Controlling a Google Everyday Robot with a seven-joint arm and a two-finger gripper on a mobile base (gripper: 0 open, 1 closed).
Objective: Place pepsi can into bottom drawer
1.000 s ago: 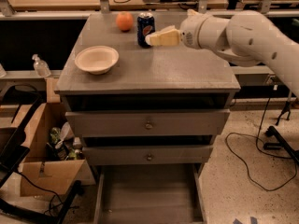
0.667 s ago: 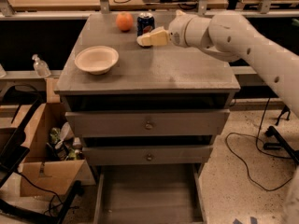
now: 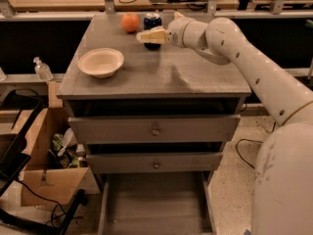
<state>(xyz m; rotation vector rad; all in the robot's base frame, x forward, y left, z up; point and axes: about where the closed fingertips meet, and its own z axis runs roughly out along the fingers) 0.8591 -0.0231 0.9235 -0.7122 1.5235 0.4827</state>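
The pepsi can (image 3: 152, 20) stands upright at the back of the grey cabinet top (image 3: 161, 72), just right of an orange (image 3: 130, 22). My gripper (image 3: 150, 35) reaches in from the right on the white arm (image 3: 230, 48) and sits right at the can, covering its middle; the can's top and base still show. The bottom drawer (image 3: 154, 202) is pulled open at the foot of the cabinet, and its tray is bare.
A white bowl (image 3: 100, 61) sits on the left of the cabinet top. The two upper drawers (image 3: 155, 129) with round knobs are closed. An open cardboard box (image 3: 49, 177) and a clear bottle (image 3: 42, 68) are to the left. Cables lie on the floor.
My gripper has moved left along the back of the cabinet top and now overlaps the pepsi can. The can, orange and bowl have not moved.
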